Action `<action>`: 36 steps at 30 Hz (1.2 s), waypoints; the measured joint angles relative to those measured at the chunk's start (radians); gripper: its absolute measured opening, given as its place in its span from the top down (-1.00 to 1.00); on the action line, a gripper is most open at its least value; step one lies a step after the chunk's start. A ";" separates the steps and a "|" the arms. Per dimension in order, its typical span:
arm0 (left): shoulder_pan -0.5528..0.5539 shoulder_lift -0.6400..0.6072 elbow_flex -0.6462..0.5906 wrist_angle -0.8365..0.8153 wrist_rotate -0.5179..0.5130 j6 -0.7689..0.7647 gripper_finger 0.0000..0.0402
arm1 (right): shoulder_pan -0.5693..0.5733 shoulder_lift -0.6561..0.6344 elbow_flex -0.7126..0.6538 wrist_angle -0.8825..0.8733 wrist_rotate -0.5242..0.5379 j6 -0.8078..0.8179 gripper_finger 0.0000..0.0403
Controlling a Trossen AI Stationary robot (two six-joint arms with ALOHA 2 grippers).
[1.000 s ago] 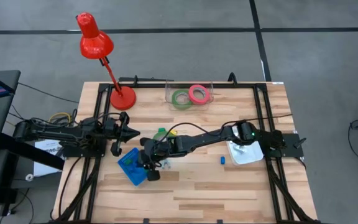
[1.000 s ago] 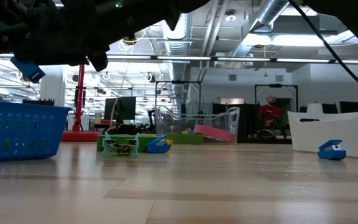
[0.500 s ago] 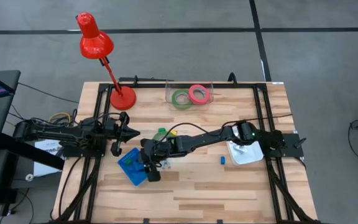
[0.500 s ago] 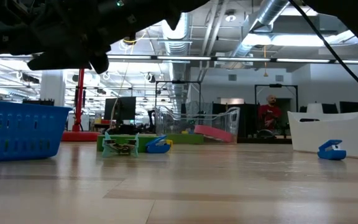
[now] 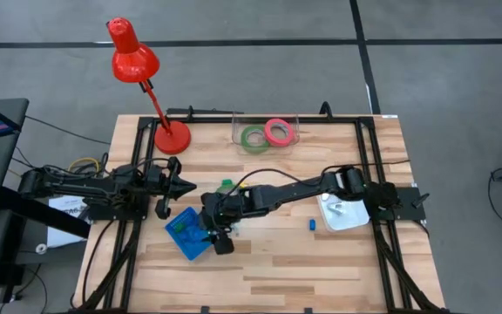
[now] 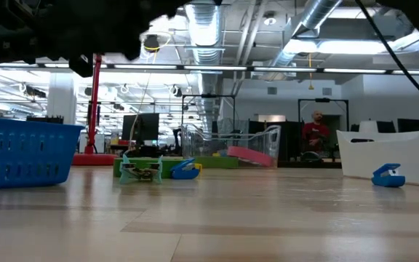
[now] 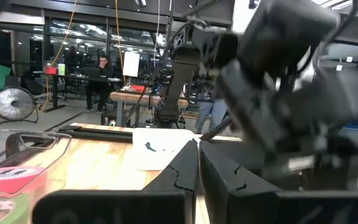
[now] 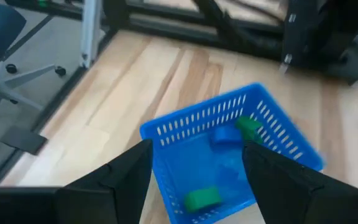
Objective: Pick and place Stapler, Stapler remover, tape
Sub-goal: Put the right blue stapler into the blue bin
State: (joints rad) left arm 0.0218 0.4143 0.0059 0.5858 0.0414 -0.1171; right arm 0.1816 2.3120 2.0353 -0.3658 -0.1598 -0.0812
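Observation:
My right gripper (image 5: 215, 235) (image 8: 197, 152) hovers open over the blue basket (image 5: 186, 234) (image 8: 219, 155), touching nothing. Inside the basket lie a small blue piece (image 8: 225, 137) and two green pieces (image 8: 202, 199). A small blue stapler rests on the table near the white tray. A green tape ring (image 5: 253, 138) and a pink one (image 5: 278, 132) sit in a clear container at the far edge. My left gripper (image 5: 179, 186) (image 7: 197, 168) waits shut at the table's left.
A red desk lamp (image 5: 171, 137) stands at the far left. A white tray (image 5: 342, 214) sits at the right. A blue-and-yellow piece (image 6: 185, 169) and a green one (image 6: 140, 171) lie just beyond the basket. Bare wood stretches along the near edge.
My right gripper has opened over the basket and let go of a small blue piece, which has dropped out of sight into the basket. The gripper has then risen.

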 joint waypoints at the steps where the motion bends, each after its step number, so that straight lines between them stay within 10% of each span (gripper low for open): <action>1: 0.000 0.000 0.000 0.000 0.000 0.000 0.96 | 0.001 -0.015 0.000 -0.015 0.000 -0.004 -0.18; 19: 0.000 0.000 0.000 0.000 0.000 0.000 0.96 | -0.033 -0.135 -0.032 -0.288 0.000 0.011 -0.18; 36: 0.000 0.000 0.000 0.000 0.000 0.000 0.96 | -0.030 -0.421 -0.484 -0.258 0.002 0.017 -0.18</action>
State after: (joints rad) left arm 0.0219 0.4141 0.0059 0.5854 0.0414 -0.1171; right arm 0.1512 1.8910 1.5516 -0.6240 -0.1574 -0.0639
